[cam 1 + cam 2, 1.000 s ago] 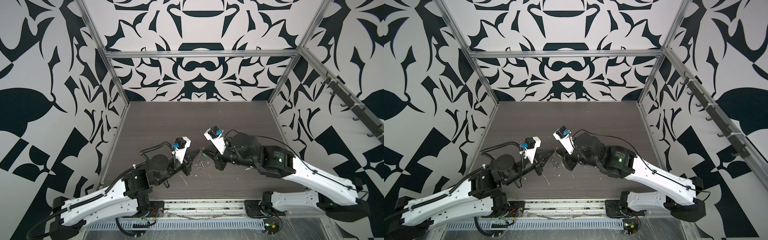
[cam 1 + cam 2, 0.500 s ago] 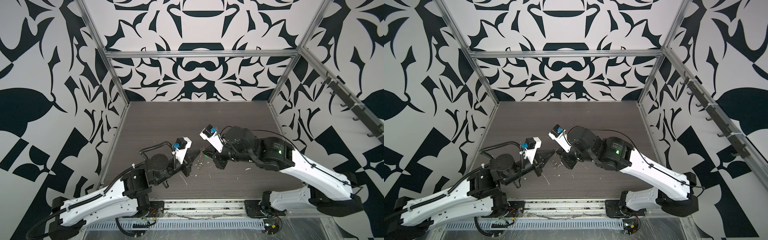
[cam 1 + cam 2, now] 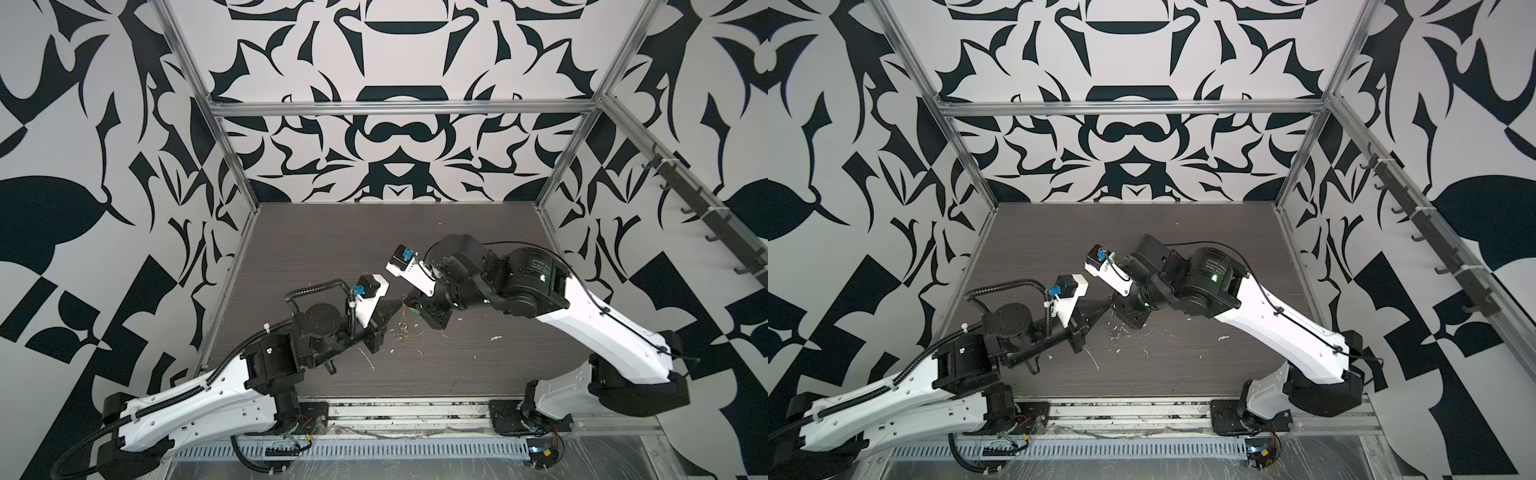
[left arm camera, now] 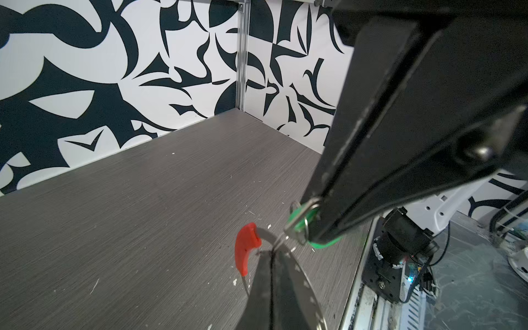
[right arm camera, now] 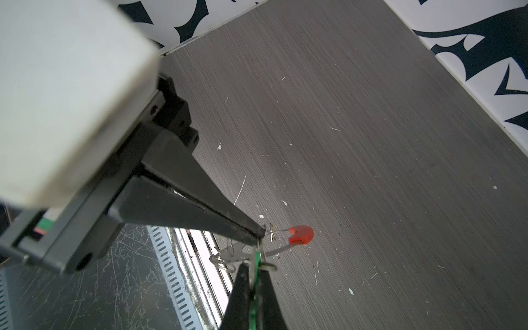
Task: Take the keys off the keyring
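Observation:
My left gripper (image 4: 271,253) is shut on the thin grey wire of the keyring (image 4: 310,288), right beside its red plastic sleeve (image 4: 245,247). My right gripper (image 5: 254,267) is shut on the green tag (image 5: 258,257) of one of the keys; its silver blade (image 5: 233,254) and small split ring (image 5: 218,261) stick out beside the fingers. The two grippers meet tip to tip above the table's middle in both top views, left gripper (image 3: 400,306), right gripper (image 3: 409,304). The red sleeve (image 5: 301,234) hangs just past the left fingertips (image 5: 261,231).
Below the grippers a small silver and yellowish glint (image 3: 401,330) lies on the dark table (image 3: 374,249), too small to identify. White flecks of debris (image 3: 496,338) are scattered around it. Patterned walls close in three sides, and a metal rail (image 3: 407,419) runs along the front.
The right arm has swung its elbow and wrist leftward and toward the back while its fingertips stayed at the left gripper's tip. The left arm has hardly moved.

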Robot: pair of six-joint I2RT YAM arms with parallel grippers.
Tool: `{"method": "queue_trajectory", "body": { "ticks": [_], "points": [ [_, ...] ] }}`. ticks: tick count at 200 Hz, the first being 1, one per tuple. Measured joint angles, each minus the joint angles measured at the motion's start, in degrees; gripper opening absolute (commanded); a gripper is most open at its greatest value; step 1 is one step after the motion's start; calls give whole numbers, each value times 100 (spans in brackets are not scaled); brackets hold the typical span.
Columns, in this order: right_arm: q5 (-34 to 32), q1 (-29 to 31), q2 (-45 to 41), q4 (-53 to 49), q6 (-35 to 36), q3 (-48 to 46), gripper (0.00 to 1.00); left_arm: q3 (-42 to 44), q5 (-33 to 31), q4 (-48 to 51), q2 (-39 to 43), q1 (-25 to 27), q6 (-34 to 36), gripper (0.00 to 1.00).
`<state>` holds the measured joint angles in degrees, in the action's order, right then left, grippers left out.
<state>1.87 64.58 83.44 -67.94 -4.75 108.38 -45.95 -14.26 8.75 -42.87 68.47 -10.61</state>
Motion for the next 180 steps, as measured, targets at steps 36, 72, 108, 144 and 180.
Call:
{"method": "queue_trajectory", "body": {
  "ticks": [36,72,108,144,180],
  "points": [
    [120,-26,-4,42,52,-13,0,2,107,11,81,0,-7,0],
    [267,-37,-348,643,20,-640,0,42,175,-13,284,0,-57,0],
    [402,-37,-811,1320,-109,-1338,0,66,205,-105,479,0,-98,0],
    [511,-37,-1384,2109,-210,-2243,0,66,205,-111,483,0,-136,0],
    [570,-37,-1777,2599,-297,-2824,0,66,210,-120,483,0,-138,0]
  ]
}}
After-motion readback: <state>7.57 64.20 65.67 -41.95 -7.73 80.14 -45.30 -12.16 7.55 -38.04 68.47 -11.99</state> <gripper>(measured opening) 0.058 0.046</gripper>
